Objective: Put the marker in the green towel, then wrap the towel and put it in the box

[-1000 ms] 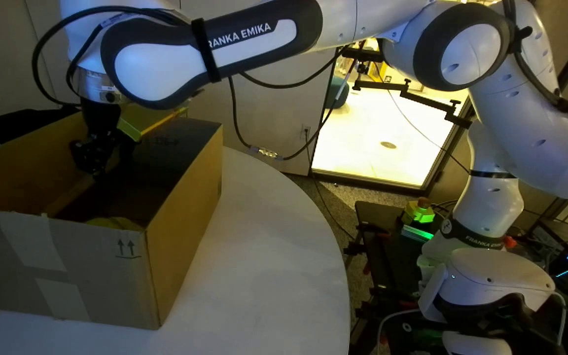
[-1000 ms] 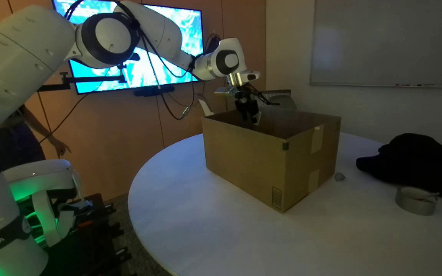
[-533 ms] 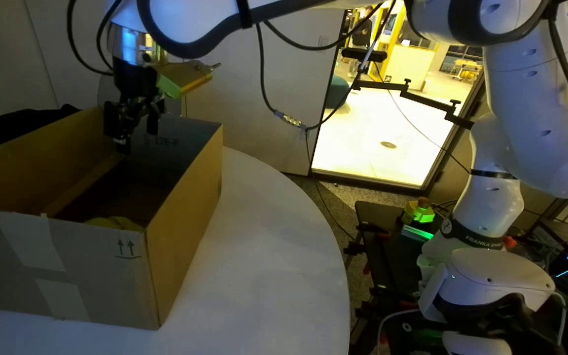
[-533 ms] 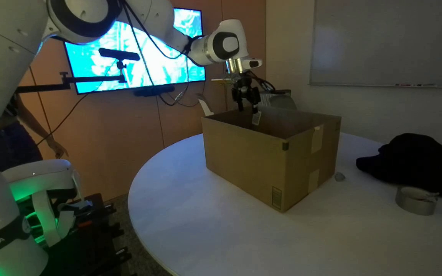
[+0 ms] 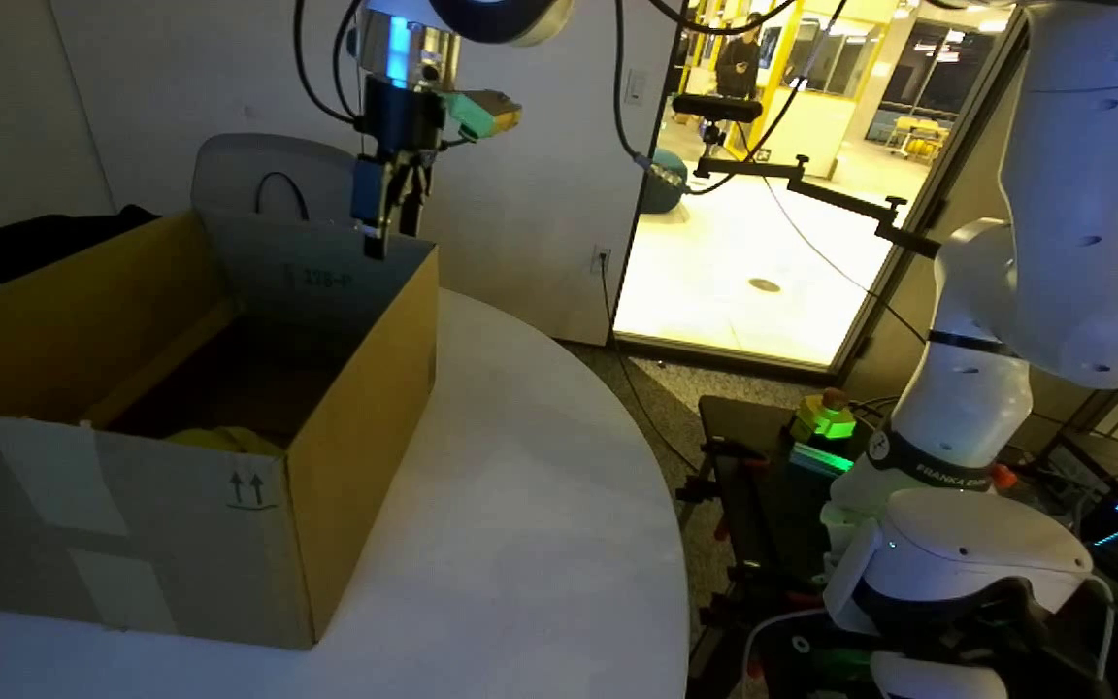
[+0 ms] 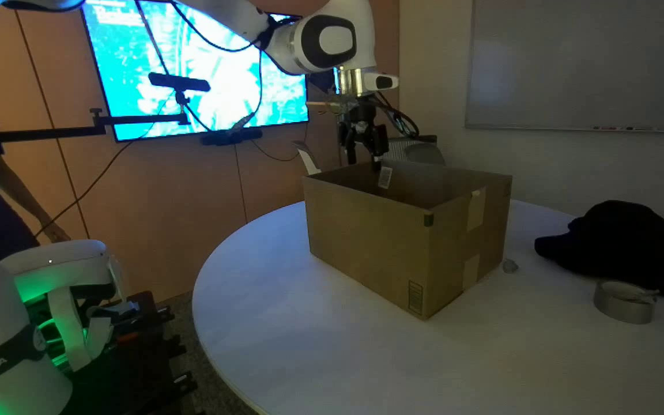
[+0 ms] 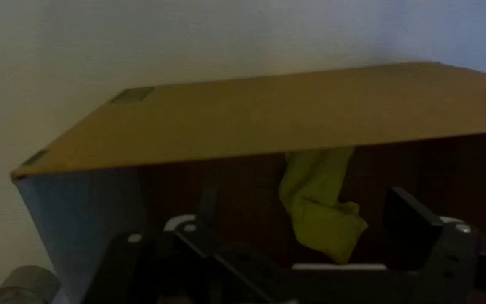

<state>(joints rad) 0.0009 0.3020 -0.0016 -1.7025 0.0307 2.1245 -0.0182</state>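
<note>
The box (image 5: 200,544), brown cardboard and open at the top, stands on the table; it also shows in an exterior view (image 6: 372,248) and in the wrist view (image 7: 268,118). The green towel (image 5: 224,440) lies crumpled and folded on the box floor; the wrist view shows it as a bent strip (image 7: 321,207), partly hidden by the box wall. My gripper (image 5: 392,240) is open and empty, above the box near its far end in that exterior view; it shows in an exterior view (image 6: 363,162) and in the wrist view (image 7: 304,204). The marker is not visible.
The round white table (image 6: 309,323) holds the box. A grey tape roll (image 6: 625,302), a black cloth (image 6: 626,248) and a small grey lump (image 6: 510,266) lie beside the box. A chair (image 5: 248,175) stands behind it.
My gripper has risen out of the box, moving up and right in an exterior view, and is open above the rim. The towel and the box have not moved.
</note>
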